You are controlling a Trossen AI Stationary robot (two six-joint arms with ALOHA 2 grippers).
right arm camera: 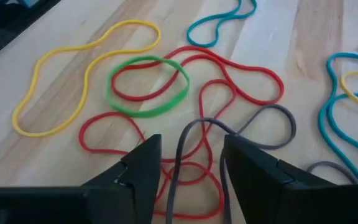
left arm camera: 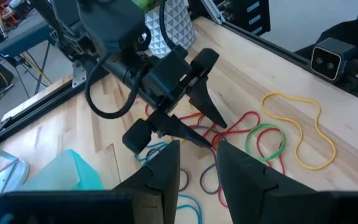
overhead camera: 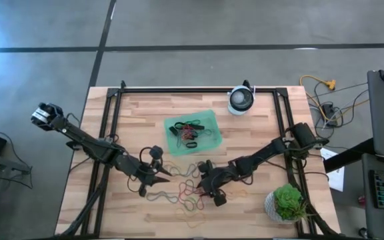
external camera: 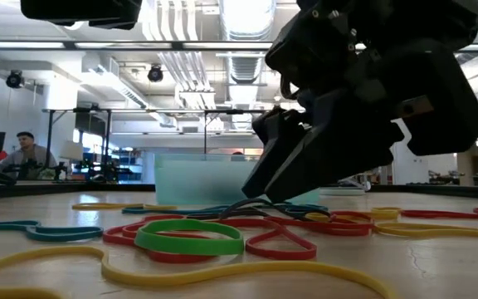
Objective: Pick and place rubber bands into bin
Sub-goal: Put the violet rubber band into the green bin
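Translucent green plastic forms the bin (overhead camera: 209,121), which I find at centre frame in the high view, already holding several bands. The remaining rubber bands (overhead camera: 182,191) lie scattered and overlapping on the wooden table (overhead camera: 259,133), below the bin in lower centre frame.

The right gripper (right arm camera: 191,165) is down at the tangle. In the right wrist view its jaws stand parted with a grey band (right arm camera: 194,134) looping up between them; I judge the band straddled, not yet clamped. A green band (right arm camera: 148,93) lies over red loops just beyond it.

The left gripper (left arm camera: 197,171) sits at lower left of centre in the high view, close beside the right one, fingers apart and holding nothing.

Handling, in my judgement: the bands are light, limp and grippy. They will drape and stretch rather than hold shape, and neighbours may drag along where loops cross. The best hold is a raised or free-lying strand, such as the grey arch, pinched across its thickness, clear of the red tangle.
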